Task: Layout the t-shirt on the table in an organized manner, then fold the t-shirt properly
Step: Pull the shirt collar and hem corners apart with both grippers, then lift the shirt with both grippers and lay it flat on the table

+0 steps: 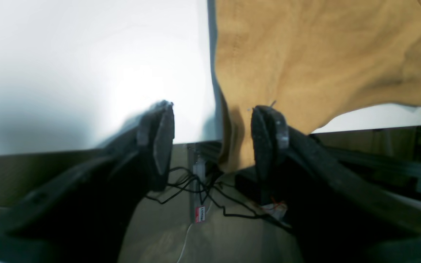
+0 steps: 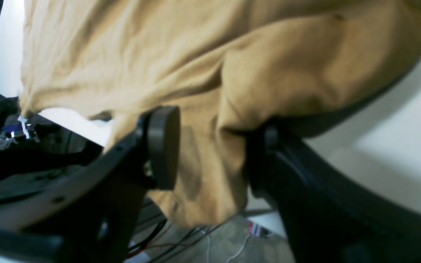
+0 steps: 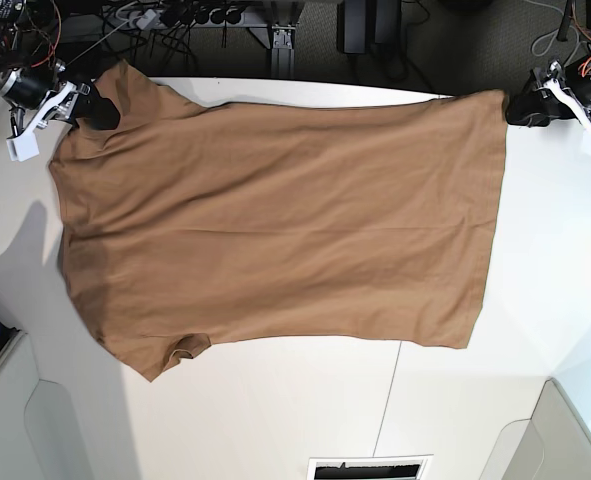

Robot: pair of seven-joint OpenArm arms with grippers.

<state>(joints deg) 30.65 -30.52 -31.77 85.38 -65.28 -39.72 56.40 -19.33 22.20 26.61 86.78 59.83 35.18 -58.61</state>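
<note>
T-shirt [image 3: 275,220]: lay spread flat on the desk [image 3: 275,420].
Left hand [image 1: 212,142]: released, beside the shirt's hem corner.
Right hand [image 2: 214,149]: released, fabric between its jaws.

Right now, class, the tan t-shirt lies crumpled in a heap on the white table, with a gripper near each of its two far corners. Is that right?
Not quite. The t-shirt is not in a heap: the base view shows it spread out nearly flat across the table. The rest holds: the left gripper and the right gripper sit at its two far corners.
</note>
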